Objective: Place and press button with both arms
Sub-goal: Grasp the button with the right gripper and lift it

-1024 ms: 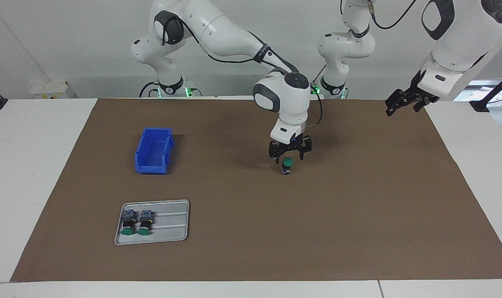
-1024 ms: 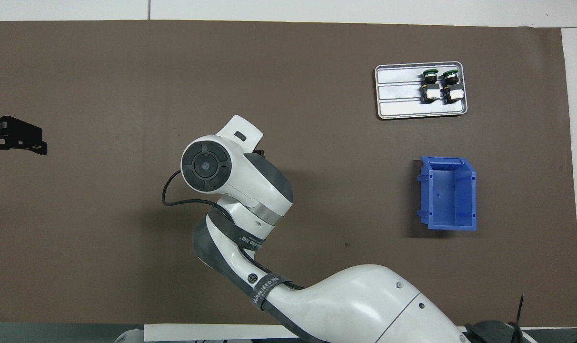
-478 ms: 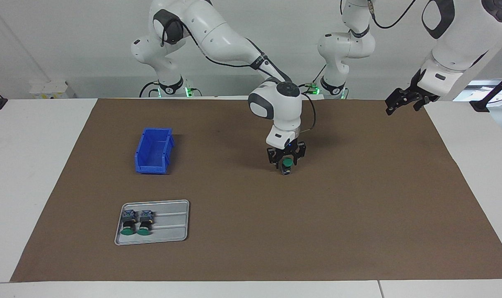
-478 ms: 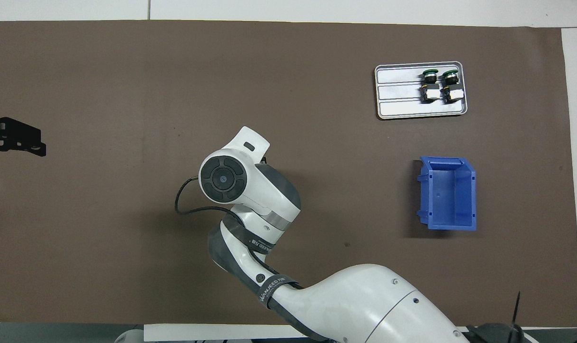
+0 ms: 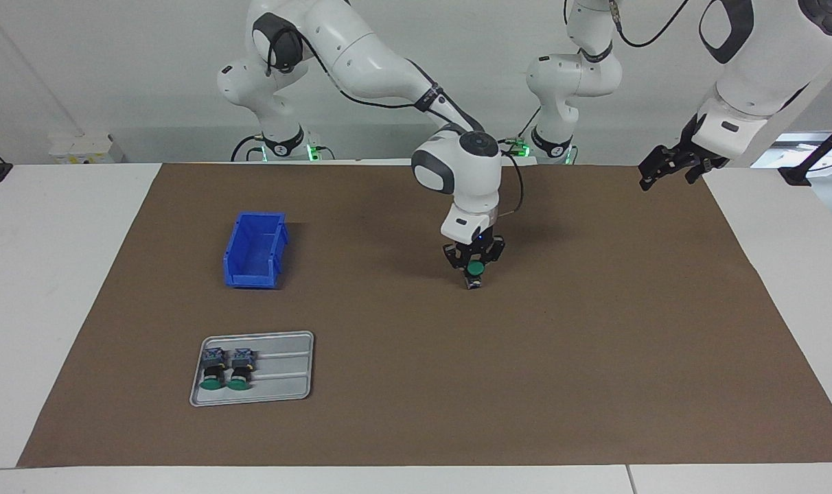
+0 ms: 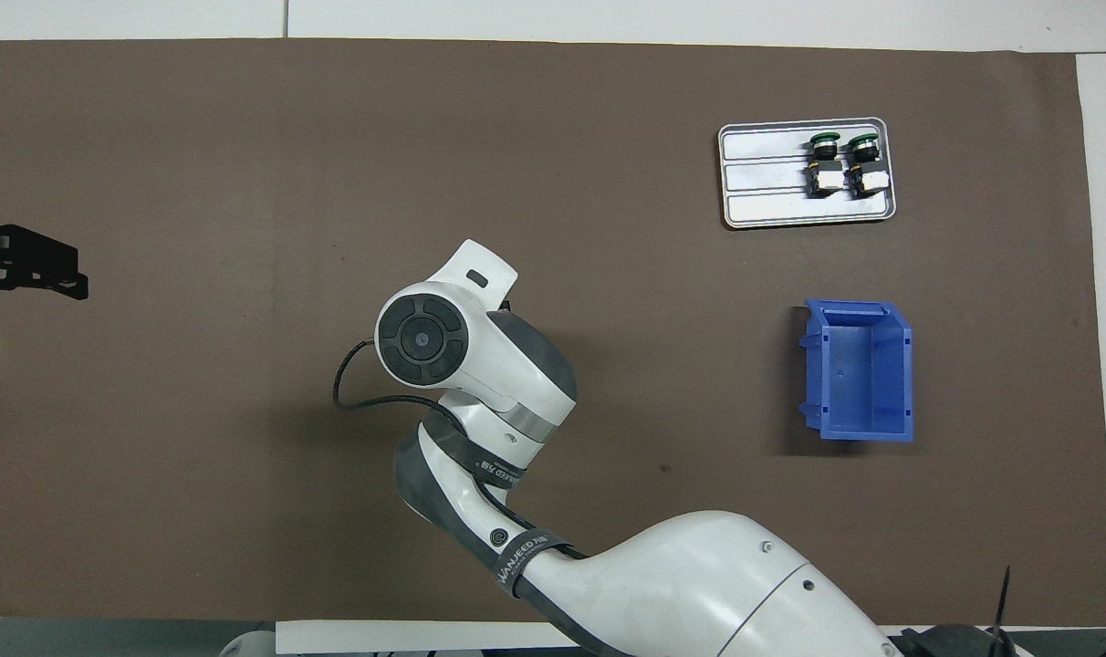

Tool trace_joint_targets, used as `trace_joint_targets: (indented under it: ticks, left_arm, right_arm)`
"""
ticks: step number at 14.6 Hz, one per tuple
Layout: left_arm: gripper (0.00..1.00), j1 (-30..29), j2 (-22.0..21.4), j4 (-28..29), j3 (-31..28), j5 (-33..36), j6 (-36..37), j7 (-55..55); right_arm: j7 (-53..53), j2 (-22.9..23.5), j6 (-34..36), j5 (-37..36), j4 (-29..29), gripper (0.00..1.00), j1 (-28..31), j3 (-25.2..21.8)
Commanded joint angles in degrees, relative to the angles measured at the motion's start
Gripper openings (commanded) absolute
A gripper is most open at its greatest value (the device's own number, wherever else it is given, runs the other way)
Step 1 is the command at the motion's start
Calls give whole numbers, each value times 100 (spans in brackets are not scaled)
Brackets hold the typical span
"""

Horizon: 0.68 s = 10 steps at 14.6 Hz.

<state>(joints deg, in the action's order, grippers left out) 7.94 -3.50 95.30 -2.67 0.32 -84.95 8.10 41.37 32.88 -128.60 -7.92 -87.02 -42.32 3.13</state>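
green-capped button [image 5: 476, 268], blue bin [image 5: 255, 250] at 9 o'clock, silver tray [image 5: 279, 374] at 8, brown mat [image 5: 594, 329], white arms, black grippers.

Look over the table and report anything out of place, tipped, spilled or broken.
Nothing stands out. One button stands upright mid-mat in the shut right gripper. Two more buttons lie side by side in the grey tray. The blue bin sits upright. The open left gripper waits at the mat's edge.
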Motion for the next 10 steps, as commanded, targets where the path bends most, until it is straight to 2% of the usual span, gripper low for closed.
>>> trace_joint_targets:
  ticks: [1,2,5,6,8,10]
  left_arm:
    - [100,14,-64,-11,3,65,58,-2]
    - [100,40,-55,-20,3,65,49,-2]
    - [100,41,-64,-2,3,65,67,-2]
    - [100,41,-64,-2,3,65,75,-2]
    - [100,32,-64,-2,3,65,84,-11]
    - [100,23,-64,-2,3,65,93,-11]
  right_arm:
    - [-50,-438,222,-96,-156,0,275,30]
    - [-198,-797,222,-96,-575,0,494,30]
    - [-1268,-2386,20,79,-2349,0,1512,38]
    - [-1628,-2809,46,280,-2738,0,1786,38]
    - [-2541,-3522,55,632,-3529,0,2357,30]
    - [-3491,-4050,81,852,-4084,0,2998,30]
